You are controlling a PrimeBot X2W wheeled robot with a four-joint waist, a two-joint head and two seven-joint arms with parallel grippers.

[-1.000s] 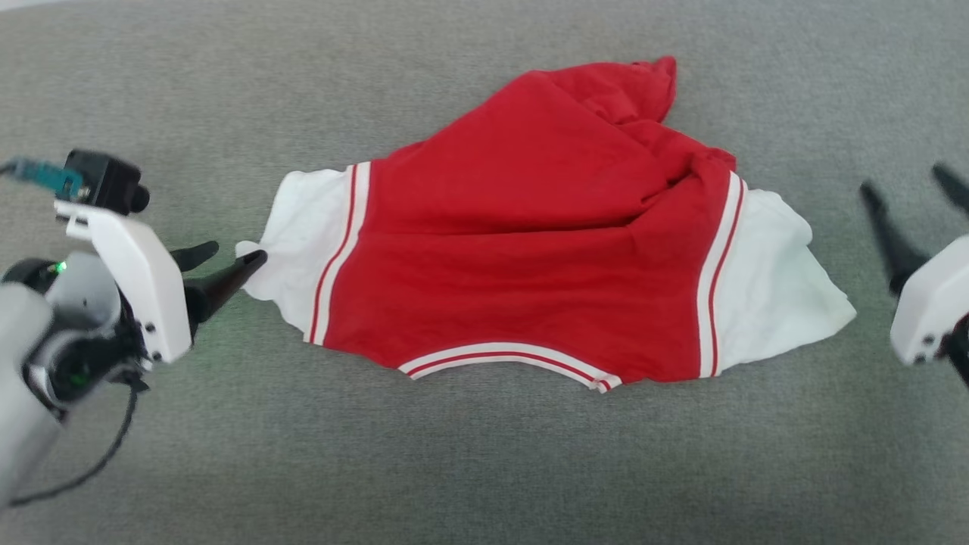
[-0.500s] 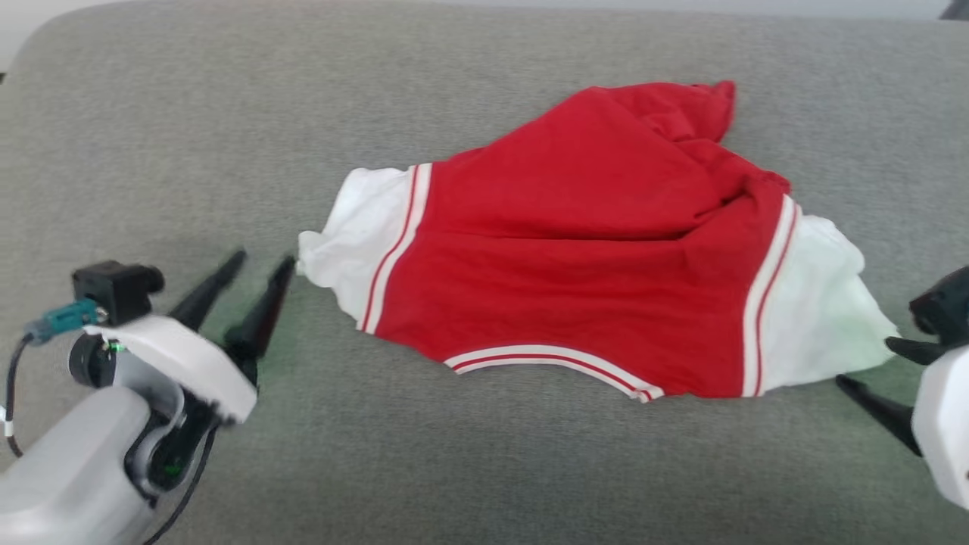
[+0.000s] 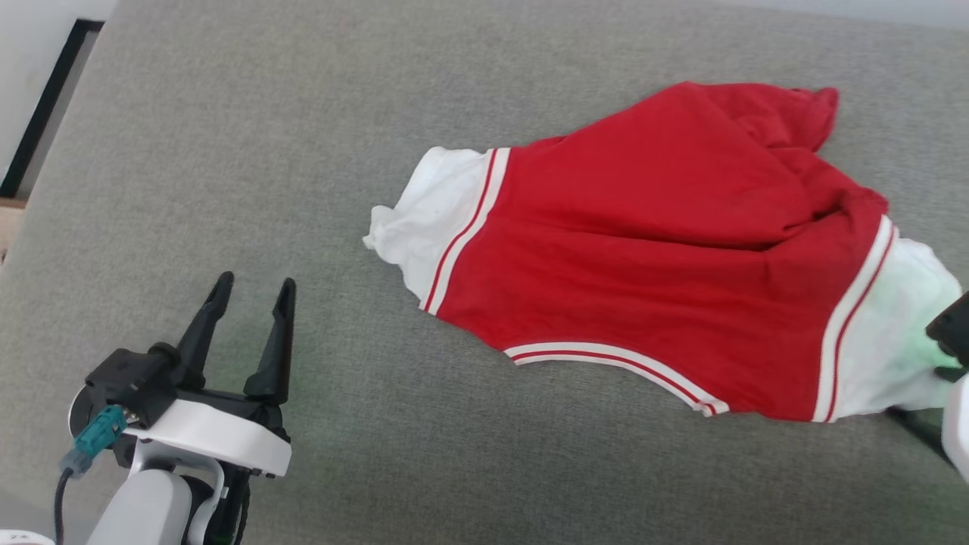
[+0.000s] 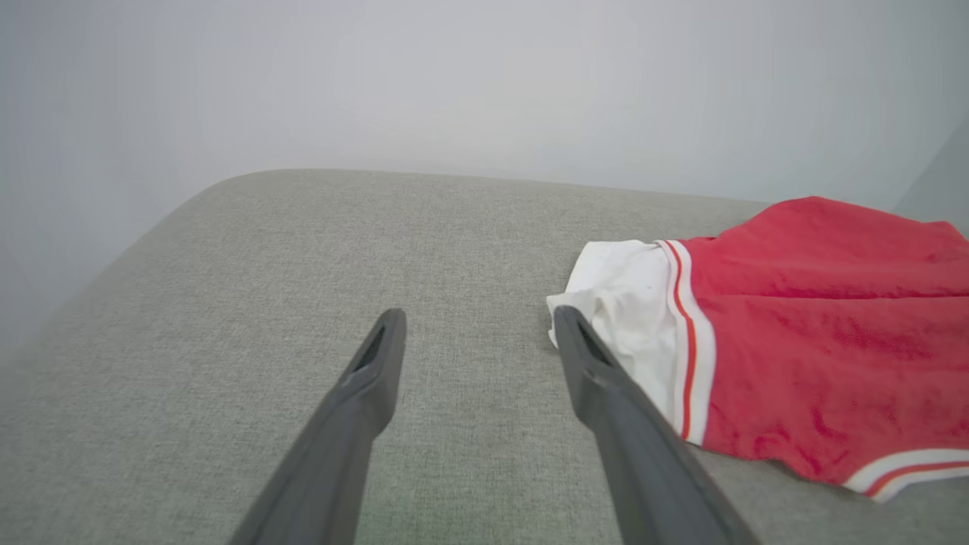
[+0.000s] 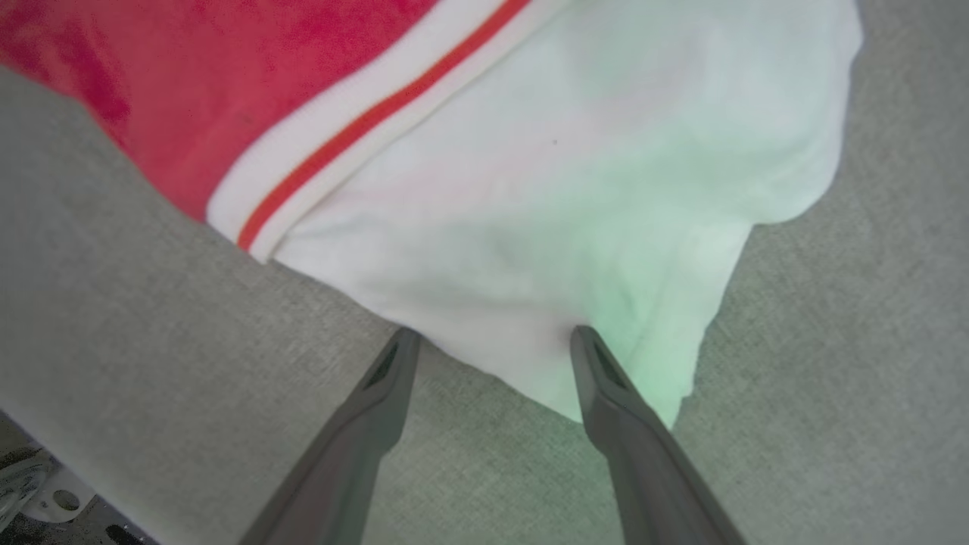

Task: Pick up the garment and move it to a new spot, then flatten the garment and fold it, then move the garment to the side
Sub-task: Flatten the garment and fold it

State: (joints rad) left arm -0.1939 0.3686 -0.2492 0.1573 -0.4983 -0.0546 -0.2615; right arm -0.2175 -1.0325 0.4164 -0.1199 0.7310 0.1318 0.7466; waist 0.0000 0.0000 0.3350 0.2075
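1. Grey cushion [image 3: 227,136], underneath everything.
2. Garment [image 3: 651,257], lying rumpled toward the right.
3. Left hand [image 3: 256,281], open and empty, apart from garment's near white end.
4. Right hand [image 5: 493,334], open, fingertips at the other white end, gripping nothing.

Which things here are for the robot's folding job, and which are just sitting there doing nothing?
For the job:
- garment, red with white ends
- left end effector, open, apart from the cloth
- right end effector, open, tips at the other white end

Just there:
- grey cushion under everything
- pale wall
- black strip at the corner
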